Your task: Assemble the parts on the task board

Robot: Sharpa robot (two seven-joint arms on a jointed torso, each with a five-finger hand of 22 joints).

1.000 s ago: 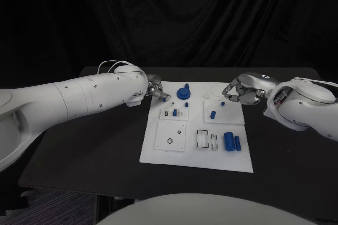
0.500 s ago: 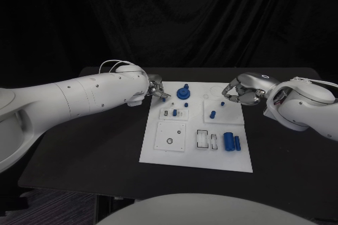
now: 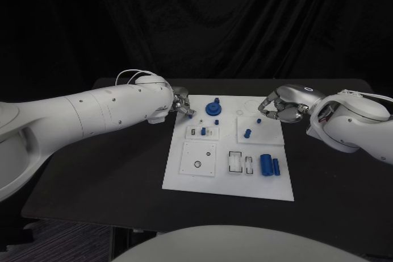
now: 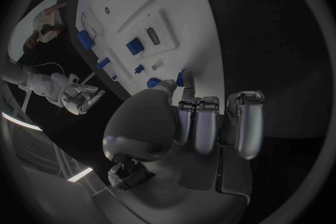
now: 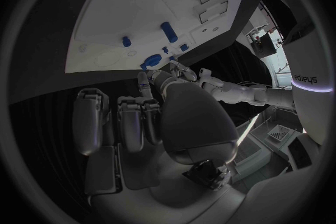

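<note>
While poised at the far left corner of the task board [image 3: 184, 179], left hand [image 3: 182, 105] curled over the white edge, fingers [image 4: 199, 126] drawn in side by side; in the left wrist view a small blue part [image 4: 183, 78] just past the fingertips, held or merely beside them, cannot tell. Over on the far right corner, right hand [image 3: 280, 108] hovering with fingers [image 5: 133, 123] curled in, nothing visible in its grasp. On the board: a round blue part with a knob [image 3: 213, 108] standing near the far edge, close to the left hand; two small blue pegs [image 3: 258, 121] upright mid-board; a fat blue cylinder [image 3: 266, 163] lying toward the near right, a slimmer blue piece [image 3: 277, 166] just beside it. Board flat on the black tabletop [image 3: 107, 171], between the two white arms.
</note>
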